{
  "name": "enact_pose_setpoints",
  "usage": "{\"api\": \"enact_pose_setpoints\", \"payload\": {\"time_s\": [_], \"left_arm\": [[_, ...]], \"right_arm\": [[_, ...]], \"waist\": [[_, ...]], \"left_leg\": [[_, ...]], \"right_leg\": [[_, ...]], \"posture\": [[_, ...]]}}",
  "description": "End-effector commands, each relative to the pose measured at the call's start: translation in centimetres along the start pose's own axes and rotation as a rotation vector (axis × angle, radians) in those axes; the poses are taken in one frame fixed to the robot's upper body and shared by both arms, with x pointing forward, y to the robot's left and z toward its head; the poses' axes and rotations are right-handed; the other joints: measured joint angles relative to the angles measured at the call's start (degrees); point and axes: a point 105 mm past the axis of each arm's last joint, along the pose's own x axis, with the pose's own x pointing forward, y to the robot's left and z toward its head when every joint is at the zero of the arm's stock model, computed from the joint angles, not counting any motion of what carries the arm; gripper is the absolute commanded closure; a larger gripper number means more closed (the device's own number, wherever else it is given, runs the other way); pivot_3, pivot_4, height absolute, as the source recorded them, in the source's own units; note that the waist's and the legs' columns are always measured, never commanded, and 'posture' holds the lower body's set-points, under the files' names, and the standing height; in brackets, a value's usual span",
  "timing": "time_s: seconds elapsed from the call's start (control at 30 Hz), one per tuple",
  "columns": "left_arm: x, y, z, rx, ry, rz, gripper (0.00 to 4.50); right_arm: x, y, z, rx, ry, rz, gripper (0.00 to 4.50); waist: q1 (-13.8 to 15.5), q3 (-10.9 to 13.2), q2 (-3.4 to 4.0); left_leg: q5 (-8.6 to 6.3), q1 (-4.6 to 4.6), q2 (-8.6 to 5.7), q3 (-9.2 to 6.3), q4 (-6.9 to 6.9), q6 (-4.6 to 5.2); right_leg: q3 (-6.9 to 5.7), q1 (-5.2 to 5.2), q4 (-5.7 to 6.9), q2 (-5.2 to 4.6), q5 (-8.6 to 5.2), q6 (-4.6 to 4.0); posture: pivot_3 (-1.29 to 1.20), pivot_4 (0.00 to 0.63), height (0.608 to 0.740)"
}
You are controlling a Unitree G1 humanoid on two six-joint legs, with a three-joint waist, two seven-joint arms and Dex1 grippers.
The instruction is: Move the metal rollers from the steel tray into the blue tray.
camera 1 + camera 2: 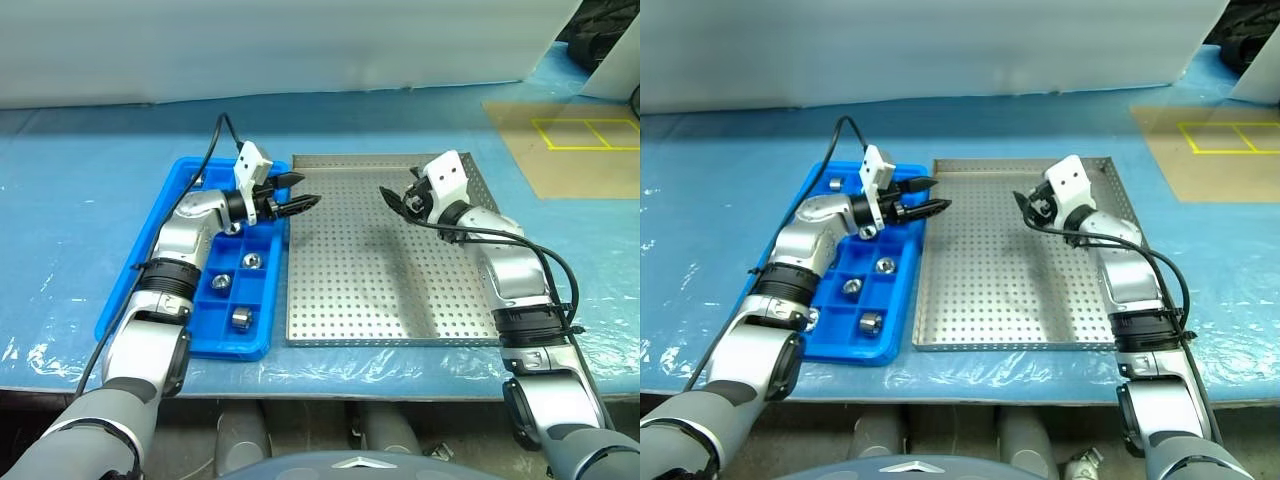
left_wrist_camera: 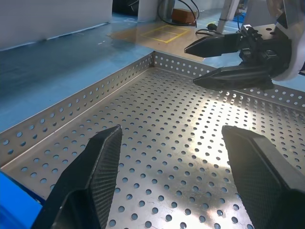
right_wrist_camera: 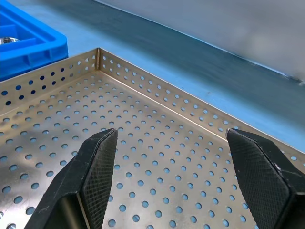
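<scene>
Left eye view: both grippers hover open and empty over the steel tray (image 1: 385, 290), rollers sit in the blue tray (image 1: 262, 338).

Nearest, one of the metal rollers (image 1: 240, 318) sits in a near compartment, two more (image 1: 221, 282) (image 1: 253, 260) just beyond at 12 o'clock. Steel tray floor is bare perforated sheet. Left gripper (image 1: 303, 192) hangs at the tray's 10 o'clock edge, jaws apart, holding nothing. Right gripper (image 1: 392, 201) is at 1 o'clock, jaws apart, also empty; tips face each other, well apart.
</scene>
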Motion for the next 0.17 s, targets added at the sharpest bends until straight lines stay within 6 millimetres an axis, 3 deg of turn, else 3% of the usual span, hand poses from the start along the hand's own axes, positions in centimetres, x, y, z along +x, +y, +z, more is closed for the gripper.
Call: {"api": "enact_pose_setpoints", "payload": {"time_s": [0.03,0.17], "left_arm": [[0.19,0.51,1.44,0.032,-0.024,0.014,0.98],[0.63,0.50,1.21,0.021,-0.027,0.020,0.98]], "right_arm": [[-0.14,-0.28,1.30,-0.043,-0.037,-0.014,0.76],[0.38,0.68,1.56,-0.044,-0.043,0.016,0.76]], "waist": [[0.0,0.0,0.00],[0.0,0.0,0.00]], "left_leg": [[0.00,0.00,0.00,0.00,-0.01,0.00],[0.00,0.00,0.00,0.01,-0.02,0.00]], "right_leg": [[0.00,0.00,-0.01,0.00,0.00,0.00],[0.00,0.00,-0.04,0.00,0.00,0.00]], "posture": [[-0.29,0.150,0.740],[-0.30,0.150,0.740]]}}
